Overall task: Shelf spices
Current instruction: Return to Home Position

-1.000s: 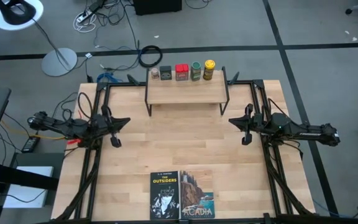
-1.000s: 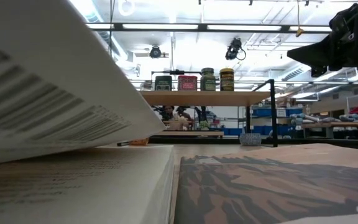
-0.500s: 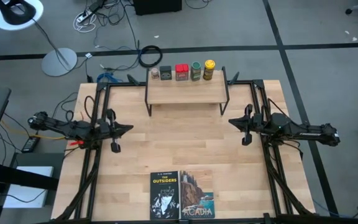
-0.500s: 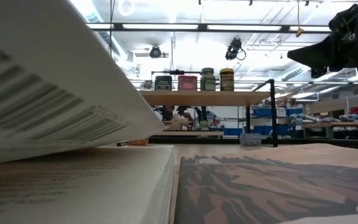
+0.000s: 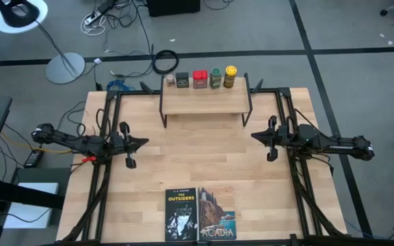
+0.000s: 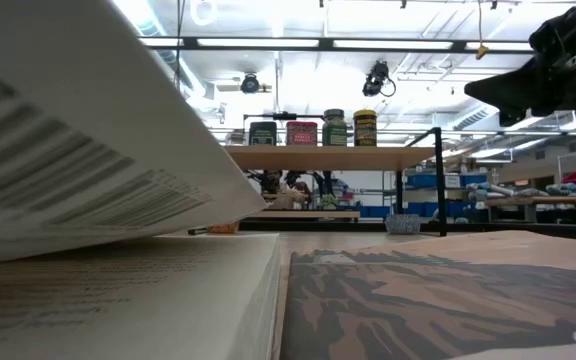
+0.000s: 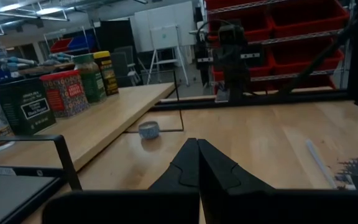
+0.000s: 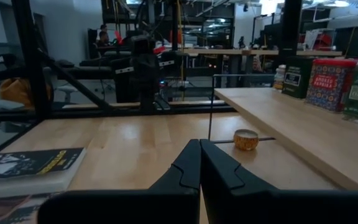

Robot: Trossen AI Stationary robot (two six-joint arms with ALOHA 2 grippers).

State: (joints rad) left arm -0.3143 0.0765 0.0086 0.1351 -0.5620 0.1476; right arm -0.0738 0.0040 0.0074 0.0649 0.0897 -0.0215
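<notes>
The spices stand in one row along the back edge of the shelf [image 5: 204, 102]: a small pale jar [image 5: 171, 80] at the left end, then the dark tin [image 5: 182, 79], the red tin [image 5: 199, 78], the green-lidded jar [image 5: 215, 77] and the yellow-lidded jar [image 5: 230, 76], all upright and close together. With the shelving apparently done, the step in hand is simply to bring the arms home. Judging from this layout, each arm is best drawn back along its own side of the bench [image 5: 204, 164], held level and away from the shelf's thin black legs, so nothing on the board gets jolted. The left gripper [image 5: 143, 142] hangs over the left side of the bench and the right gripper [image 5: 254, 135] over the right side, both pointing inward, well apart from the shelf and each other. Each wrist view shows its fingers pressed together on nothing. The shelf sits at the middle of the bench's far edge, with a small round pot [image 7: 148, 129] on the wood beneath it. Two books [image 5: 200, 214] lie side by side at the near edge. Beyond the far edge, a coil of cable [image 5: 164, 61] and a floor lamp [image 5: 65, 67] sit on grey floor, and red bins [image 7: 278, 25] line a rack to the side.
</notes>
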